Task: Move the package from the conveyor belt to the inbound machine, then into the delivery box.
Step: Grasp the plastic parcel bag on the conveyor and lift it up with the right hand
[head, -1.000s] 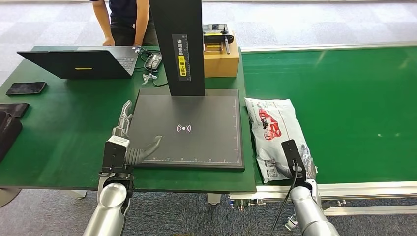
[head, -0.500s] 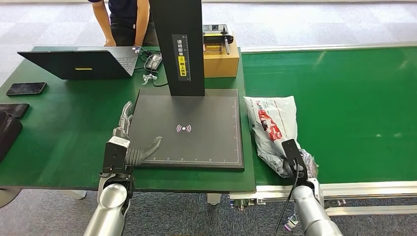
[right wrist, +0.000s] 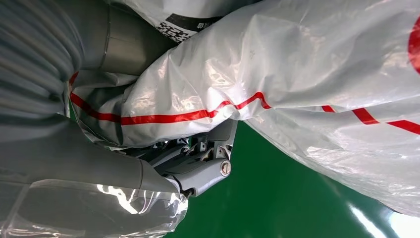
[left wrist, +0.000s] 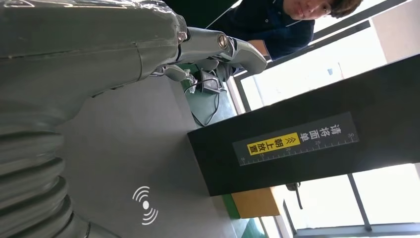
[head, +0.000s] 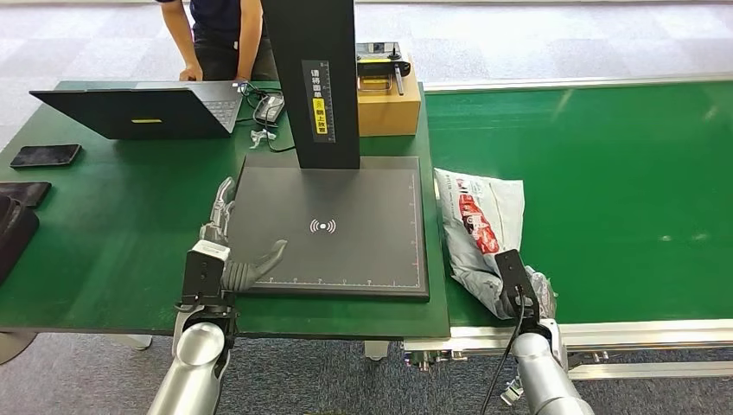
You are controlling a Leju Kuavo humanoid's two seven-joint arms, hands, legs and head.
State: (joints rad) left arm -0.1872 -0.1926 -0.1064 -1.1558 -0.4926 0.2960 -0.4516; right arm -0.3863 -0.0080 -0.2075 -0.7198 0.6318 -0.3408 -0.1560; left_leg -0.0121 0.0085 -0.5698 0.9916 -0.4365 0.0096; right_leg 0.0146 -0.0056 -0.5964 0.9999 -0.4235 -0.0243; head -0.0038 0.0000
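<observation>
A white plastic package (head: 481, 223) with red print lies crumpled on the green conveyor belt (head: 605, 181), just right of the inbound machine's black scan plate (head: 346, 226). My right hand (head: 519, 294) grips the package's near end, which is bunched up; up close the white film (right wrist: 297, 74) wraps over the hand (right wrist: 193, 163). My left hand (head: 232, 251) rests with fingers spread at the plate's near left corner, holding nothing, its fingers (left wrist: 218, 47) lying over the plate.
The machine's black column (head: 313, 78) rises behind the plate. A cardboard box (head: 389, 99) stands behind it. On the green table sit an open laptop (head: 143, 108) and a phone (head: 47, 155); a person (head: 220, 35) stands behind.
My right hand has closed on the package's near end, so the flat bag has bunched. The left hand has not moved.
</observation>
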